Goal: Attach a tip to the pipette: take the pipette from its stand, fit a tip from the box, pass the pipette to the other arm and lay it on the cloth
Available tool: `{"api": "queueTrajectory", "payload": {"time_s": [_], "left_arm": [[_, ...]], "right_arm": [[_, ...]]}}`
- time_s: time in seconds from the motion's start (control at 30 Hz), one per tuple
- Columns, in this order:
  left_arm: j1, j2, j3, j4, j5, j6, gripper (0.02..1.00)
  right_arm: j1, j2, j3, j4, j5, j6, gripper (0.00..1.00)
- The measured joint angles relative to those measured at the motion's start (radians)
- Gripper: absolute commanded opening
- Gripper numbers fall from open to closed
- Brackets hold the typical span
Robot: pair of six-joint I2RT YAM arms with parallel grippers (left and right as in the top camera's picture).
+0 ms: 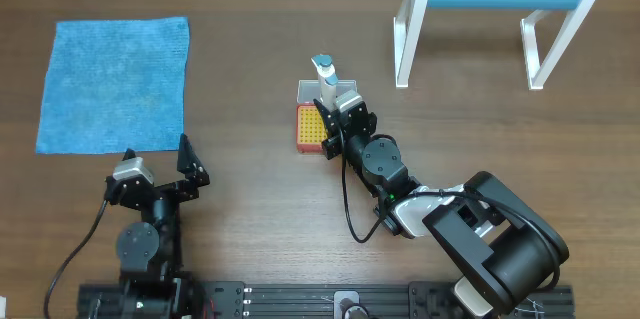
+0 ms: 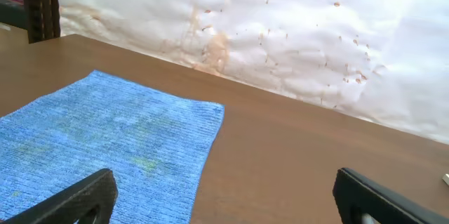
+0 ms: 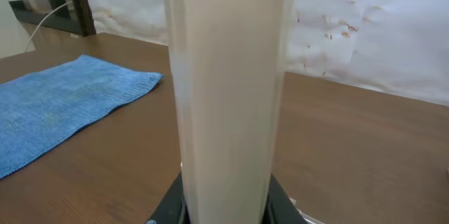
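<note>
My right gripper [image 1: 337, 111] is shut on the white pipette [image 1: 326, 80], which stands upright with its blue-grey cap on top, directly over the orange tip box [image 1: 309, 129] at the table's centre. In the right wrist view the pipette's white body [image 3: 228, 90] rises straight up between my fingers. The blue cloth [image 1: 115, 84] lies flat at the far left and also shows as the cloth [image 2: 91, 147] and the cloth [image 3: 56, 108]. My left gripper [image 1: 160, 164] is open and holds nothing, near the cloth's front right corner. The white-and-blue pipette stand [image 1: 500, 19] is at the far right with nothing on it.
The tip box's clear lid [image 1: 345, 87] lies open behind the box. Bare brown tabletop stretches between the cloth and the box. A white papered wall [image 2: 295, 34] runs along the table's far edge.
</note>
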Motion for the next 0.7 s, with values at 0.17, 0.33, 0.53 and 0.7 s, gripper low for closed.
{"api": "queueTrajectory", "payload": {"time_s": [0.17, 0.33, 0.53, 0.7], "left_arm": [[0.000, 0.000, 0.000, 0.000, 0.000, 0.000, 0.996], [0.000, 0.000, 0.000, 0.000, 0.000, 0.000, 0.996], [0.000, 0.000, 0.000, 0.000, 0.000, 0.000, 0.996], [0.000, 0.000, 0.000, 0.000, 0.000, 0.000, 0.996]], "right_arm": [[0.000, 0.006, 0.000, 0.000, 0.000, 0.000, 0.073], [0.000, 0.006, 0.006, -0.014, 0.003, 0.005, 0.073], [0.000, 0.019, 0.015, -0.015, 0.004, 0.029, 0.073], [0.000, 0.019, 0.032, -0.051, 0.011, 0.040, 0.073]]}}
